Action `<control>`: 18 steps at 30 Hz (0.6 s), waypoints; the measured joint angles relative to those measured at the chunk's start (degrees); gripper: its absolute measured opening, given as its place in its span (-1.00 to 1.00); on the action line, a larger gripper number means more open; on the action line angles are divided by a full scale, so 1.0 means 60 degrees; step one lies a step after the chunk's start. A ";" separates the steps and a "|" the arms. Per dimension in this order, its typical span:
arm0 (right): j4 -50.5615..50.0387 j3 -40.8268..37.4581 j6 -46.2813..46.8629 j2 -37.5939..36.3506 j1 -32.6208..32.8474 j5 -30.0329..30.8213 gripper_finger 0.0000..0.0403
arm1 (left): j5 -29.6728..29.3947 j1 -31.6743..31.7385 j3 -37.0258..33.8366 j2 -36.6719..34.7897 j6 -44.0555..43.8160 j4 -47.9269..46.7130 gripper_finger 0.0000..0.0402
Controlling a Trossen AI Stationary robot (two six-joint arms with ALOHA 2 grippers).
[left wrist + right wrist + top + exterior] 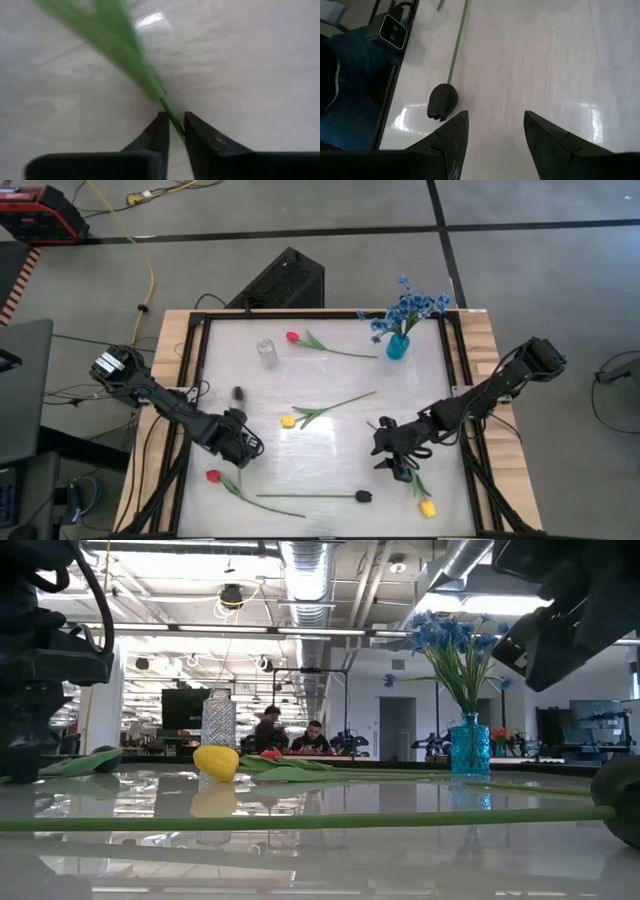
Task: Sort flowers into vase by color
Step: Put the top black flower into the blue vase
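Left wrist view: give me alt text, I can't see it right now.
The left pincer is closed on a thin green flower stem just below its blurred leaf, above the glossy white table.

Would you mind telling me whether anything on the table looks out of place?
The clear vase stands empty, while tulips lie flat around the table. A black-headed flower lies among the red, yellow and blue ones. Only the blue vase holds flowers.
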 joint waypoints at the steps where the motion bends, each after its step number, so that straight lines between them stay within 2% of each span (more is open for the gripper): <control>1: 0.0002 0.0000 0.0031 0.0000 0.0002 0.0000 0.09 | -0.0164 -0.0007 0.0000 -0.0030 0.0070 0.0009 -0.92; 3: 0.0001 0.0000 0.0060 0.0000 0.0004 0.0000 0.09 | -0.0715 -0.0025 -0.0024 -0.0186 0.0145 0.0046 -0.97; 4: 0.0011 0.0000 0.0067 0.0000 0.0004 -0.0002 0.09 | -0.1328 -0.0028 -0.0047 -0.0276 0.0135 0.0094 -0.97; 8: 0.0015 0.0000 0.0229 0.0000 0.0004 -0.0004 0.09 | -0.4848 0.0018 -0.0042 -0.1144 0.0474 0.0580 -0.99; 10: 0.0013 0.0000 0.0300 -0.0001 0.0004 -0.0004 0.09 | -0.6283 -0.0005 -0.0047 -0.1613 0.1451 0.1282 -0.99; 13: 0.0068 0.0000 0.0236 -0.0003 -0.0004 0.0185 0.09 | -0.8297 0.0038 -0.0033 -0.2327 0.4076 0.3297 -1.00; 15: 0.0479 -0.0004 -0.0154 -0.0001 -0.0001 0.0764 0.09 | -0.8705 0.0082 -0.0033 -0.2624 0.6247 0.4936 -1.00; 18: 0.2090 -0.0001 -0.1139 0.0128 -0.0004 0.1890 0.09 | -0.8345 0.0237 -0.0033 -0.2755 0.9181 0.7345 -1.00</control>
